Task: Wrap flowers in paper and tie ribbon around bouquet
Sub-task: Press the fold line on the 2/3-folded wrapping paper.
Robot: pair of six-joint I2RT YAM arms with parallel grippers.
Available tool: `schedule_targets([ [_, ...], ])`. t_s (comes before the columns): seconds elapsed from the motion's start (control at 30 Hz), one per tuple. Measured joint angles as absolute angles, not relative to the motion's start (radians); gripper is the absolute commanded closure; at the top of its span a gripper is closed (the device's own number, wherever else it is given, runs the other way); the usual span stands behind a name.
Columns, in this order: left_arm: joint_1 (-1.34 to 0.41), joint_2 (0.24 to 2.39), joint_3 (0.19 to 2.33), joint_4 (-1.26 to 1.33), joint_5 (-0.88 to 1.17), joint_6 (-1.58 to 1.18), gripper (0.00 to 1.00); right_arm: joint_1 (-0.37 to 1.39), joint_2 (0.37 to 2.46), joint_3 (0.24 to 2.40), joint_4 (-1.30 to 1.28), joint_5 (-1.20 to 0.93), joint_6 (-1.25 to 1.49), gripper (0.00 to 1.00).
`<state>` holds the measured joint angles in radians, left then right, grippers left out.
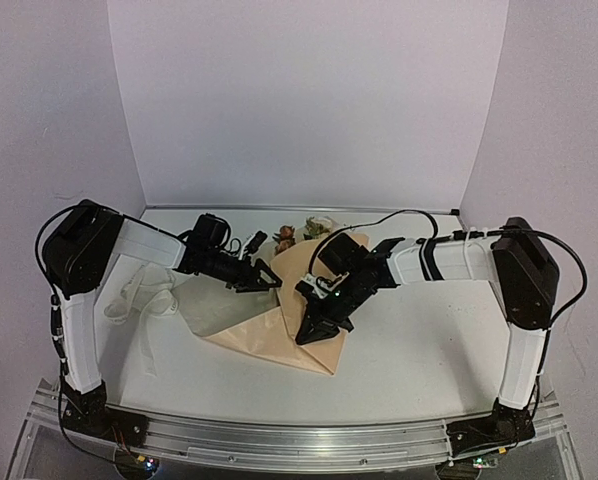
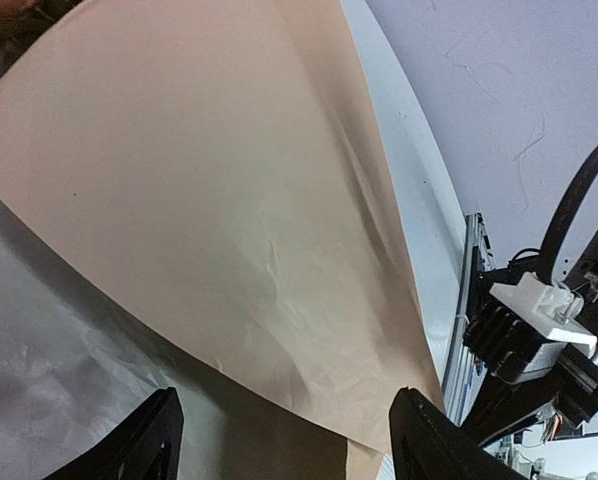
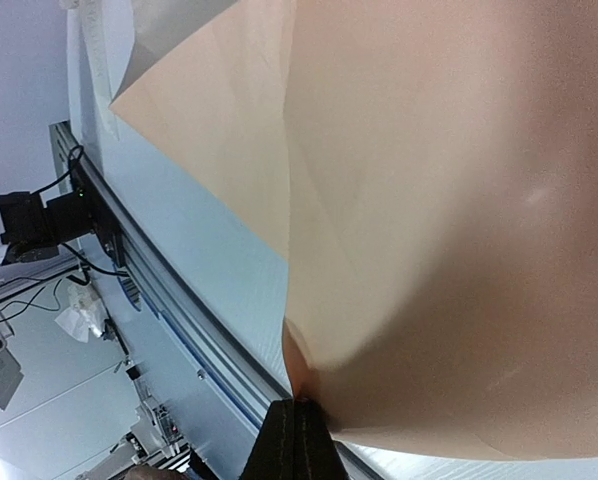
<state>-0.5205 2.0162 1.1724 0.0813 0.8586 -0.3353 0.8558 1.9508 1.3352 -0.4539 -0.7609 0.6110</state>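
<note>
Two hands over folded paper [image 1: 264, 340] on tabletop [image 1: 409, 350]: left hand [image 1: 267, 281] spread wide, gripping nothing; right hand [image 1: 309, 335] pinched shut on paper edge. At far end, flowers [image 1: 299, 233] peeking out; ribbon [image 1: 144, 292] heaped left.

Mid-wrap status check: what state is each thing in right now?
paper: folded loosely over the stems, not yet a closed cone.
flowers: lying down, mostly covered, heads showing at the paper's far end.
ribbon: loose and bunched, left of the paper, untied.
left gripper: jaws open, holding nothing.
right gripper: jaws shut on the paper's edge.
</note>
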Motion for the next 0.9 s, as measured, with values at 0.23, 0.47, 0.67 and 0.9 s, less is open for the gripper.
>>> schedule_targets([
  [0.23,-0.516,2.072,1.226,0.08,0.871,-0.34,0.31,0.831,1.954,1.338,-0.45,-0.843,0.601,1.0],
  [0.47,-0.516,2.139,1.279,0.079,0.909,-0.337,0.41,0.803,1.991,1.361,-0.45,-0.921,0.601,1.0],
  [0.67,-0.516,2.167,1.31,0.078,0.927,-0.33,0.56,0.786,2.003,1.38,-0.462,-0.954,0.596,1.0],
  [0.9,-0.516,2.181,1.341,0.078,0.955,-0.312,0.43,0.778,2.013,1.405,-0.49,-0.987,0.572,1.0],
])
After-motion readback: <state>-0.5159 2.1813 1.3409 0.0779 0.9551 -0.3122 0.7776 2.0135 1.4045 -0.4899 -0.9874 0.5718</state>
